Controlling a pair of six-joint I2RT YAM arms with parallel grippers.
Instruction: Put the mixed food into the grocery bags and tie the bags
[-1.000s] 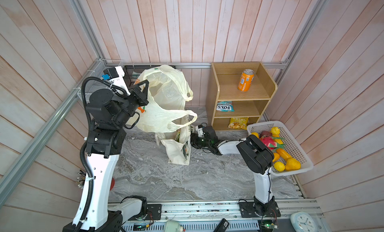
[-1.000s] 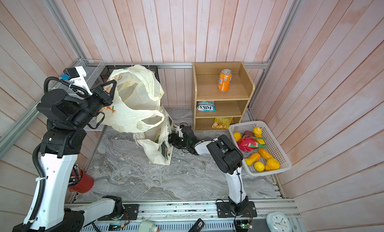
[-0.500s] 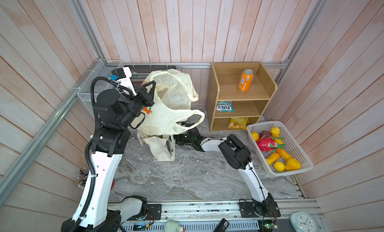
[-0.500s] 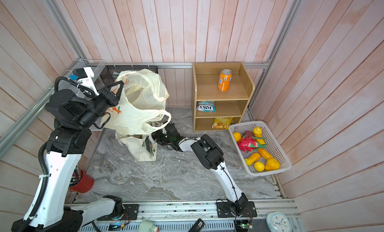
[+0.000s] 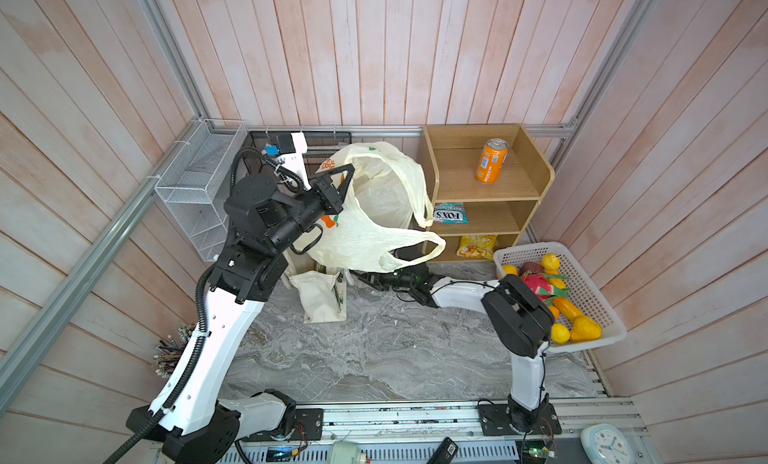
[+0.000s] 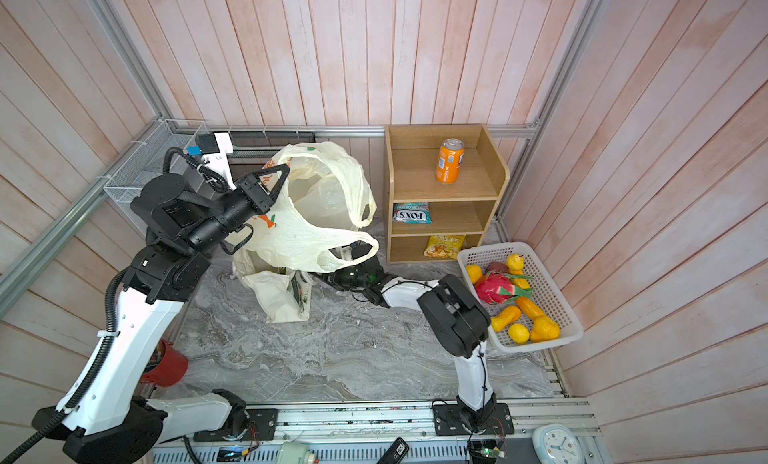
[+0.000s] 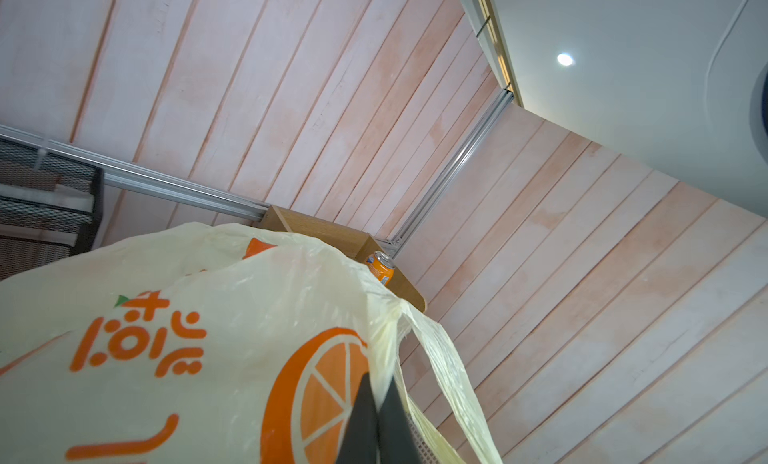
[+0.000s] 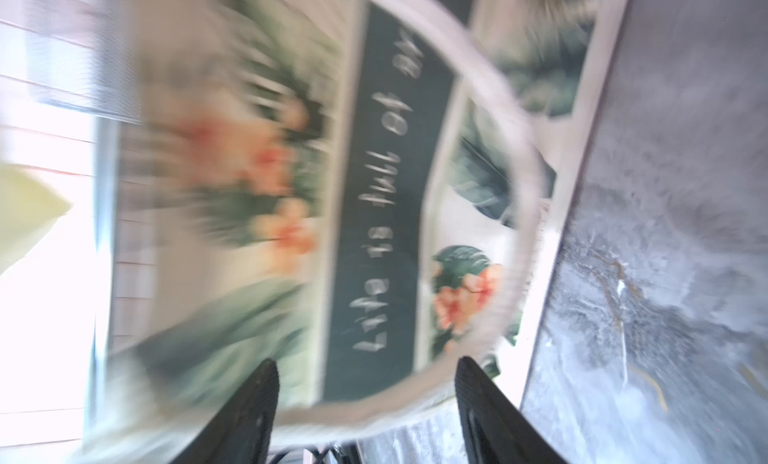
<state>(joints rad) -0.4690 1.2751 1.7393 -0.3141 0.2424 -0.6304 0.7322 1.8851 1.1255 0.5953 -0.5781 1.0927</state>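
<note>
Your right gripper (image 8: 365,360) hides under the cream orange-printed plastic bag (image 5: 365,237); blurred wrist view: jaws apart. Left gripper (image 7: 378,383) pinches that bag. One orange can (image 5: 491,160).

Two grocery bags (image 5: 374,233) (image 5: 318,295), one orange can (image 5: 491,160), two snack packets (image 5: 451,213) (image 5: 473,246), one fruit basket (image 5: 524,252), one shelf (image 5: 537,166)

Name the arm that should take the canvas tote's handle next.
Right. The right gripper is open and low beside the canvas tote, whose handle runs between its jaws in the wrist view. The left gripper is shut on the raised plastic bag, so it is busy.
</note>
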